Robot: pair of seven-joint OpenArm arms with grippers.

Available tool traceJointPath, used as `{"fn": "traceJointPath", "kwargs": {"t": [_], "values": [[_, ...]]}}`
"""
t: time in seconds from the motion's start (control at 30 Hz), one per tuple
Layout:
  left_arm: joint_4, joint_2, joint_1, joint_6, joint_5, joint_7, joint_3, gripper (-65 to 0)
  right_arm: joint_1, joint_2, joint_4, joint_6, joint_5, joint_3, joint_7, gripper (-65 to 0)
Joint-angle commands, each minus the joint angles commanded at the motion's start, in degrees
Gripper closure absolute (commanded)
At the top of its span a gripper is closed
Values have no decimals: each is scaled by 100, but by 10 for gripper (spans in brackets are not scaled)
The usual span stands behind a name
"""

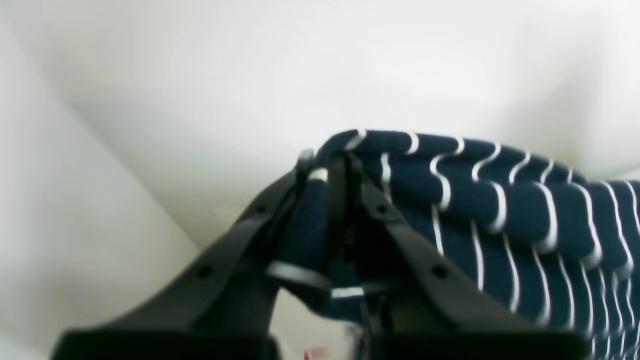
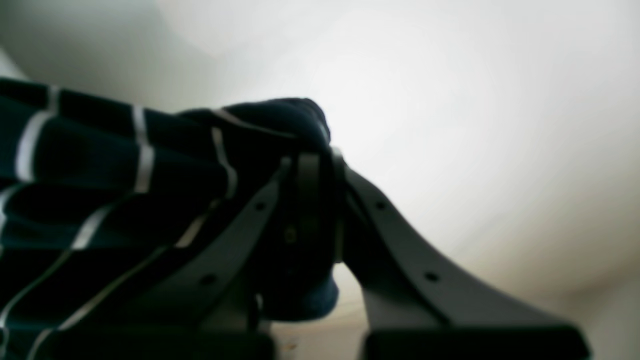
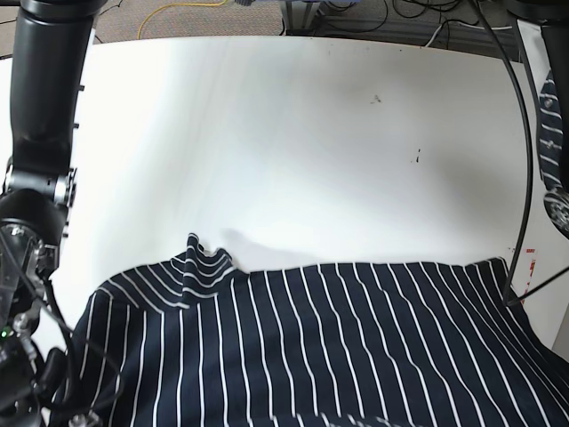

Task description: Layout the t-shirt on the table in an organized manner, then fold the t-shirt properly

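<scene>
Left wrist cam: my left pincer (image 1: 332, 170) is pinched down on the shirt (image 1: 500, 210). A fold of navy cloth sits between the two black fingers (image 1: 400, 235), tips nearly together, and a hem stripe shows just under them. The rest of the shirt bunches off to one side of the pincer, stripes wavy, fabric lifted against a blank white background. Focus is soft.

Right wrist cam: my right pincer (image 2: 320, 165) is likewise clamped on the shirt (image 2: 125, 165). A dark wad of cloth pokes out above the tips and another lump hangs below, between the fingers (image 2: 395, 225). The body of the shirt trails away on the opposite side from what I see in the other wrist view. It is bright enough here, and stripes are plainly readable.

Base cam: the shirt (image 3: 311, 347) covers the near part of the table (image 3: 293, 133), its upper edge running roughly straight across, with a small peaked wrinkle (image 3: 197, 253) standing up from that edge. Beyond the edge, bare white top with a few dark specks (image 3: 377, 99). I cannot pick out either pincer in this view; only arm links and cables show at the sides of the shirt.
</scene>
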Motion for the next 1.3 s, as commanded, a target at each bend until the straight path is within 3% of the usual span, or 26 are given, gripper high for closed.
{"fn": "traceJointPath", "kwargs": {"t": [0.3,0.4,0.8,1.0,1.3], "values": [[-97,0,0,0,-44,26,193,0,82,35,141,0,9,-18,-53,-6],[62,0,76,-18,-97,26,176,0,-448,62,422,0,-18,176,-53,-5],[1134,-18,2643,-9,-879,62,-105,0,-3508,-62,1284,0,-18,1363,-44,-3],[1714,0,4155,-9,-985,70,-527,0,-4941,-484,1292,0,18,2268,9,-3],[2602,18,6335,-26,-1213,70,-1169,0,-6338,-1011,1310,0,18,2866,9,-2]]}}
